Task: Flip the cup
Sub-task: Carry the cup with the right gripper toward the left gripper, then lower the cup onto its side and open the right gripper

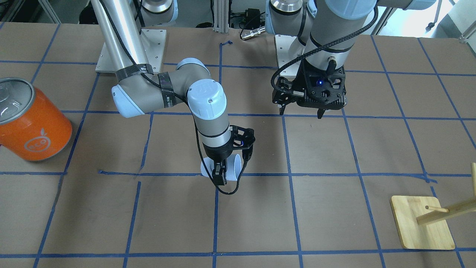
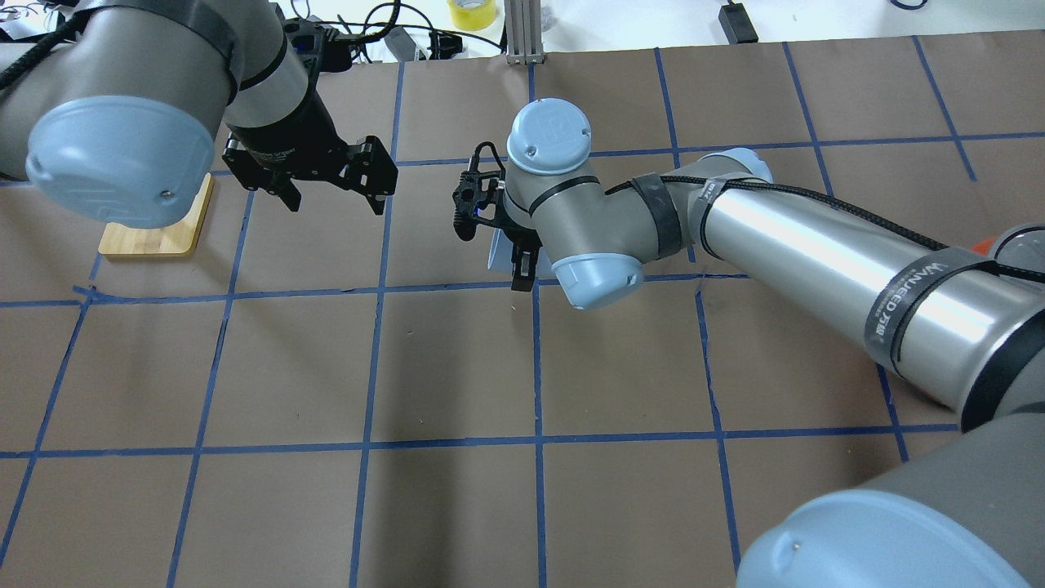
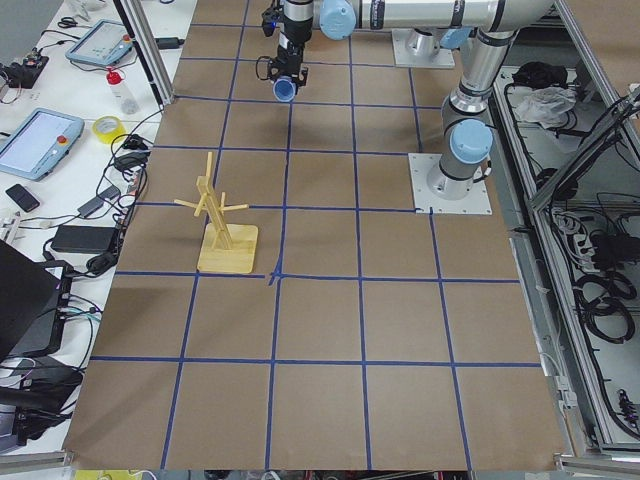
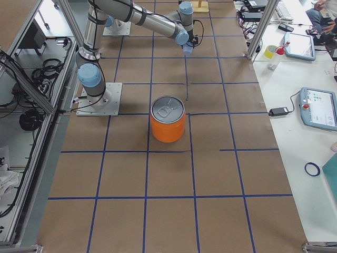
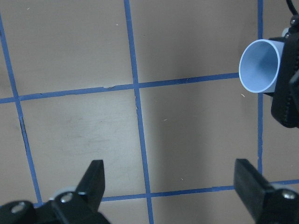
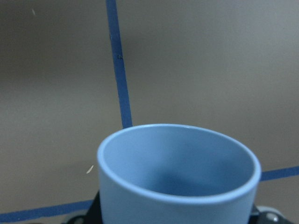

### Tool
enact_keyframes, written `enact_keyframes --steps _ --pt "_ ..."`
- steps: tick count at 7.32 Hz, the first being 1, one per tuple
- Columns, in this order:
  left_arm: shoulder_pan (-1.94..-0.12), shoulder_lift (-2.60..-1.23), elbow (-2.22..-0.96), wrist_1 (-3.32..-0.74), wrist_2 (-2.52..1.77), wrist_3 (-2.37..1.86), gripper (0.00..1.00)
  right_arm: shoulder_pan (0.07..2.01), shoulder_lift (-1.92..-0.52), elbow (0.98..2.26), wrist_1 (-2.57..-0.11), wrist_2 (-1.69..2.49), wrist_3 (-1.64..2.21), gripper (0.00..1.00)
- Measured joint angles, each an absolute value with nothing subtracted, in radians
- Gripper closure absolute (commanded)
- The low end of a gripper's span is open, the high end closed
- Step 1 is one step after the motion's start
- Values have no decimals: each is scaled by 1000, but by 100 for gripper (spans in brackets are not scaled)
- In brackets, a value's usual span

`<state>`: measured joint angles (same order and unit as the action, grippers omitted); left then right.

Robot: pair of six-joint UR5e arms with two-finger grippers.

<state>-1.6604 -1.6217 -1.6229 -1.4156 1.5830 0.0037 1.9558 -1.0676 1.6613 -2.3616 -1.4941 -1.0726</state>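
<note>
Pale blue cup [image 1: 235,167] sits sideways, pinched by right fingers [image 1: 219,175]. Left fingers [image 5: 96,175] spread wide, empty, near the cup. Risk: tapered plastic slips mid-turn, falls to tabletop [image 1: 334,223], rolls away.

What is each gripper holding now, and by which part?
The right gripper grips the cup across its side wall, roughly mid-body, with the cup tipped sideways. The left gripper is open and empty.
</note>
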Motion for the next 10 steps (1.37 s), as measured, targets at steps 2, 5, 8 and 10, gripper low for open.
enact_keyframes --steps 2,5,8,10 --pt "-1660 -1620 -1623 -1416 1583 8 2 1973 -1036 1631 -2366 -1495 -1074 100" --pt "-1660 -1620 -1624 -1416 1582 9 2 1980 -984 1575 -2367 -1494 -1074 100" --pt "-1660 -1620 -1624 -1416 1583 9 2 1987 -957 1570 -2374 -1474 -1066 27" --pt "-1660 -1620 -1624 -1416 1583 9 2 1988 -953 1569 -2373 -1453 -1066 23"
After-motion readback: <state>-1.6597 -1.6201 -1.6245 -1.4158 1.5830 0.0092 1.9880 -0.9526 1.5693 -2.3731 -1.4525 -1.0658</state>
